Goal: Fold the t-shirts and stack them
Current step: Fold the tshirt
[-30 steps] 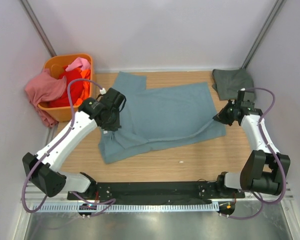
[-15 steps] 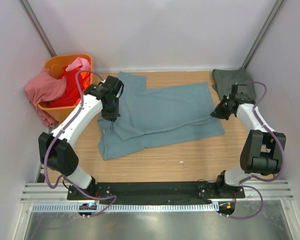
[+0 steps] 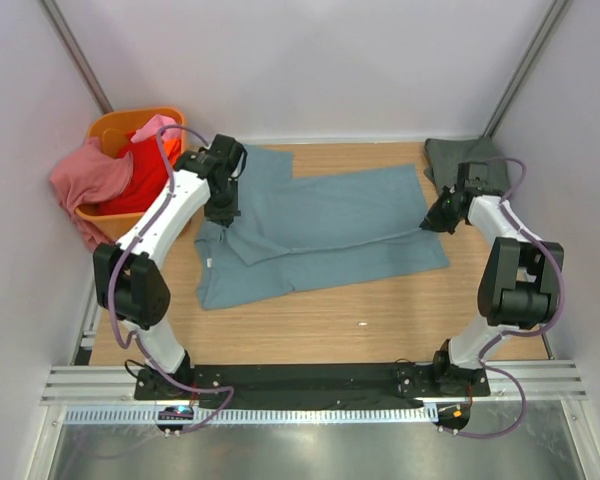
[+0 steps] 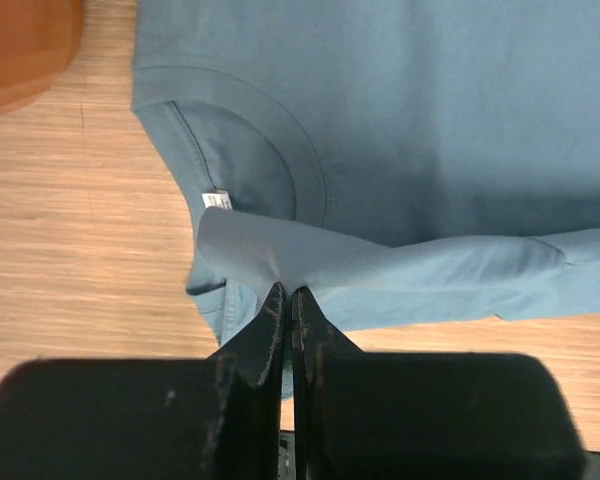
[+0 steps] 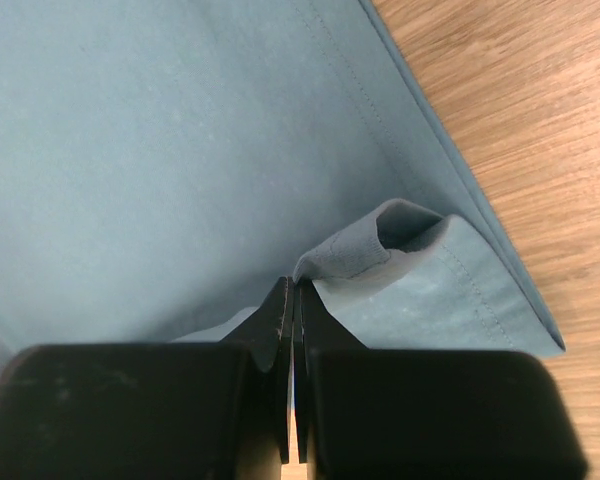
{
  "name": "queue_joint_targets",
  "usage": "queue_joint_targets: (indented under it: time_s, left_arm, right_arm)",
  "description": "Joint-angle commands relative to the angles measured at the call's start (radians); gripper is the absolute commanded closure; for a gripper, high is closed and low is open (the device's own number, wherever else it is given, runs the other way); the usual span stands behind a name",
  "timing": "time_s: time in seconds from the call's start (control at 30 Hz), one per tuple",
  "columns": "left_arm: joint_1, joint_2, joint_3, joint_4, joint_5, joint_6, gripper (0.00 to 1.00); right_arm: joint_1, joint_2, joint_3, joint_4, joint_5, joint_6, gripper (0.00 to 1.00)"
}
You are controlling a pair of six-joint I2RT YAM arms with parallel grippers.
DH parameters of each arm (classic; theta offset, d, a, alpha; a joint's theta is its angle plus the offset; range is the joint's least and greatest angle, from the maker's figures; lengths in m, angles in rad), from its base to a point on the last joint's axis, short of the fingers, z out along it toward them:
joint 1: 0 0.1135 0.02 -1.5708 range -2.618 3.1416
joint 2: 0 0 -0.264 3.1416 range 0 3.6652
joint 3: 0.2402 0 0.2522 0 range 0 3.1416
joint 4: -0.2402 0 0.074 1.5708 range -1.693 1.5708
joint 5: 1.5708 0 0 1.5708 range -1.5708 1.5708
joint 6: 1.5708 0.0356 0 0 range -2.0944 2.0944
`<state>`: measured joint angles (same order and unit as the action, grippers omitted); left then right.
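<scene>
Now: dusty blue-teal t-shirt [image 3: 350,225] lies spread over the middle of the wooden table [image 3: 380,310], its length running left to right, neck end at the left. A long fold line crosses the cloth between the two grippers.

Left gripper [image 4: 285,296]: jaws pressed together, pinching a raised peak of the blue cloth just beside the collar [image 4: 270,130] and its white neck label [image 4: 216,199].

Right gripper [image 5: 291,290]: jaws likewise closed tight on a bunched bit of stitched hem at the shirt's right end; the hem curls into a small loop beside the tips.

Dark grey-green t-shirt [image 3: 462,160] sits folded in the far right corner, near the blue shirt's far corner; contact unclear.

Orange plastic basket [image 3: 110,125] stands in the far left corner. Pink t-shirt [image 3: 85,180] drapes over its left rim; red t-shirt [image 3: 145,172] lies inside.
</scene>
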<state>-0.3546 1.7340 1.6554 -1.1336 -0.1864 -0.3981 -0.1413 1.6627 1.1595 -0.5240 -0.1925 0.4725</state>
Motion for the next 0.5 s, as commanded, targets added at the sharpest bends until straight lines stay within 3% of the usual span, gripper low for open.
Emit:
queue_joint_targets:
  time_s: [0.0, 0.4, 0.47]
  left_arm:
    - [0.017, 0.031, 0.033, 0.014, -0.022, 0.025, 1.0]
    - [0.039, 0.22, 0.168, 0.0, -0.134, -0.002, 0.99]
    - [0.042, 0.265, 0.198, -0.021, -0.168, -0.013, 0.87]
  right_arm:
    - [0.012, 0.02, 0.052, 0.036, 0.016, 0.003, 0.99]
    - [0.043, 0.207, 0.172, 0.047, 0.059, 0.002, 0.99]
    - [0.048, 0.233, 0.218, 0.036, 0.076, -0.008, 0.92]
